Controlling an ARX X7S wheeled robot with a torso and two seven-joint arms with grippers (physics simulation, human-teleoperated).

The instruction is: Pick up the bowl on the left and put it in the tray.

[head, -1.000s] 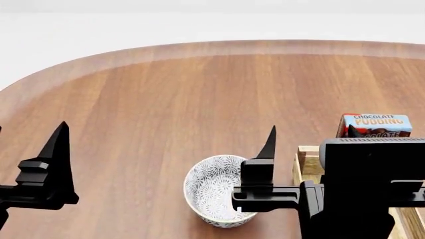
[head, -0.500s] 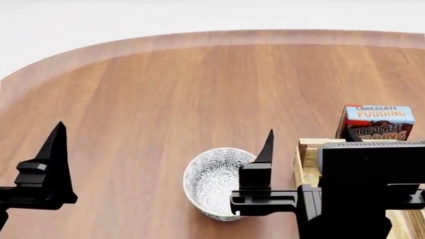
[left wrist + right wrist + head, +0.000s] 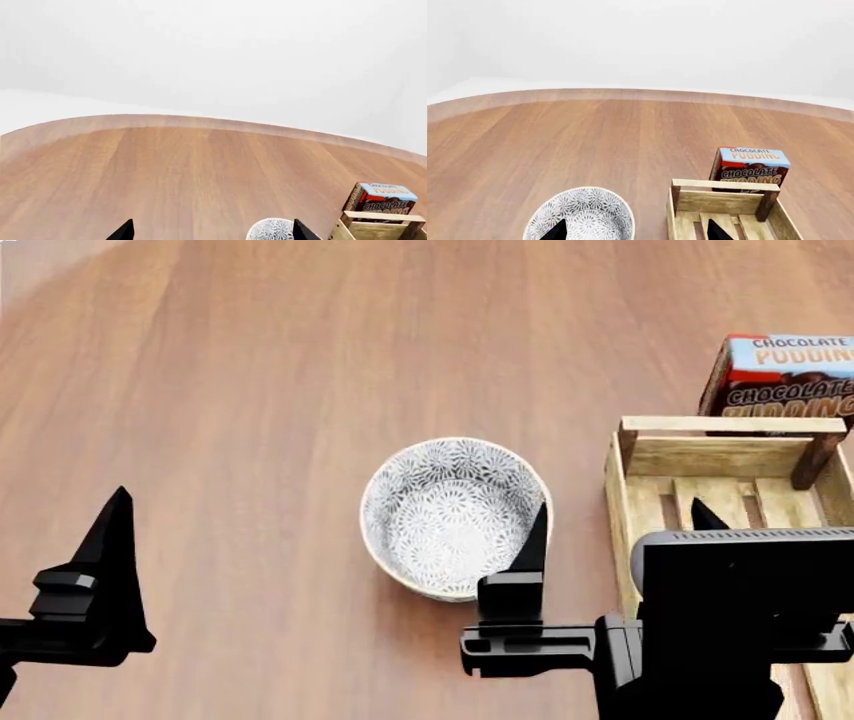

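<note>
The biggest change is in the head view itself: over the last second it has tipped downward, so the far rim of the table (image 3: pixel 267 360) has slid out of sight and the bowl, which sat low and half cut off by the arm, now shows whole in the middle of the picture. Both arms sit in much the same spots in the view as before, so nothing has been reached for; my reading is that this is a look-down to line up the pick, and the grasp has not begun. The tray (image 3: pixel 638 490) lies at the right, its far end bar visible and its near part hidden behind the right arm's block; the slats that show are bare, so as far as can be seen it holds nothing. The chocolate pudding box (image 3: pixel 781 375) stands upright just beyond the tray's far end, outside it. The bowl (image 3: pixel 454 515) rests on the table just left of the tray, apart from it, open side up and empty inside. The right tool (image 3: pixel 617 525) is spread, one tip over the bowl's near-right rim and the other over the tray, gripping nothing. The left tool (image 3: pixel 208 231) is likewise spread wide, well left of the bowl and empty.
</note>
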